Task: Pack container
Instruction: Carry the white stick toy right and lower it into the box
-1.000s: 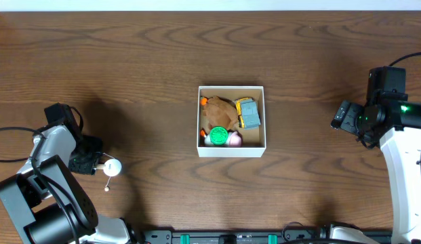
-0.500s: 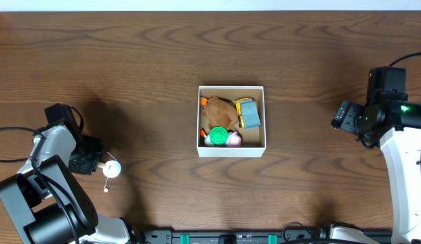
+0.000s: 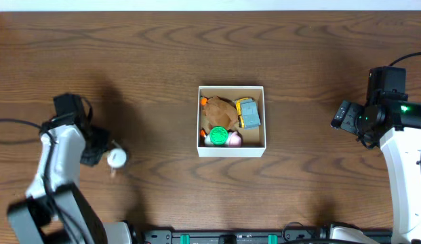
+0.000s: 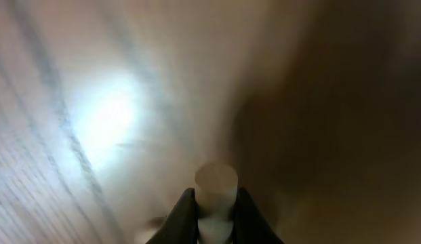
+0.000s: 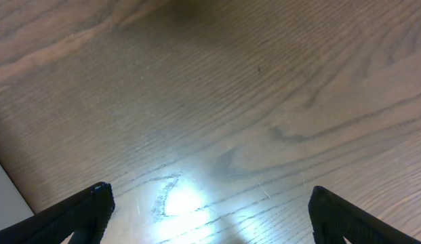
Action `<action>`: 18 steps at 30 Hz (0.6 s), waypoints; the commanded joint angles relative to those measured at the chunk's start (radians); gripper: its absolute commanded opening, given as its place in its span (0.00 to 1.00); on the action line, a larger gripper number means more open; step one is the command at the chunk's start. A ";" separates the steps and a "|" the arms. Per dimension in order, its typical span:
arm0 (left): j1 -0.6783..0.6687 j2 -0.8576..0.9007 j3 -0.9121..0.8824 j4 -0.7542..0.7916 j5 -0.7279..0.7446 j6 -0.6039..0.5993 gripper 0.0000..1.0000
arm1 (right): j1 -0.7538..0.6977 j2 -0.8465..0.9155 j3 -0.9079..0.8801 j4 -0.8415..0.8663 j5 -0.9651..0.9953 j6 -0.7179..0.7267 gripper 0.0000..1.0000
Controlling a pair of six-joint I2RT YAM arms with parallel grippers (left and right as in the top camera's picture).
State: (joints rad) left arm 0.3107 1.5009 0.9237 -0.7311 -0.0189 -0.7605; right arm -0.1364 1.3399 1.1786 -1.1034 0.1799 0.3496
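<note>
My left arm crooks over the table's left side, the left gripper pinching the wooden handle of a white rattle drum (blurred on the wrist view). The right gripper hangs far right, spread wide above grained wood. The square white cardboard box sits mid-table, holding toys.

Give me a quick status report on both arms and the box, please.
Left end effector shut on small white piece. Right end effector open, empty. Container mid-table, toys already inside. Path from piece to container unobstructed.
</note>
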 commanded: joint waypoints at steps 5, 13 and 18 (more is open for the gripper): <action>-0.335 -0.208 0.167 -0.042 -0.010 0.175 0.05 | -0.009 0.004 -0.005 0.000 0.006 -0.015 0.95; -0.770 -0.264 0.191 0.165 -0.011 0.632 0.06 | -0.009 0.004 -0.005 0.000 0.006 -0.014 0.95; -0.966 -0.193 0.191 0.253 -0.011 0.900 0.06 | -0.009 0.004 -0.005 0.000 0.006 -0.014 0.95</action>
State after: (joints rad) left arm -0.5919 1.2697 1.1061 -0.4931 -0.0254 -0.0998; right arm -0.1364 1.3403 1.1786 -1.1038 0.1795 0.3473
